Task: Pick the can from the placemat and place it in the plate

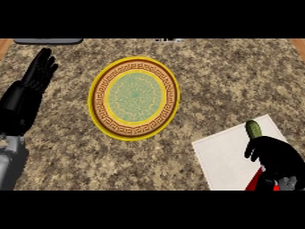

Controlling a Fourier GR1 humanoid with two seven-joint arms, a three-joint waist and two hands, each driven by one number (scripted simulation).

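The round plate [134, 130], yellow-rimmed with a green patterned middle, lies on the counter left of centre with nothing on it. At the lower right is a white placemat [222, 154]. My right hand [278, 160] hangs over the mat's right half and hides much of it. A red object [254, 181], likely the can, peeks out at the hand's lower left edge; I cannot tell whether the hand holds it. A green, rounded, elongated object [253, 129] shows just beyond the hand at the mat's far edge. My left hand [29, 91] rests open at the far left, fingers up.
The speckled stone counter [234, 76] ends in wooden strips at the far left and right. A dark grey item [48, 41] sits at the back left edge. Bare counter separates the plate from the placemat.
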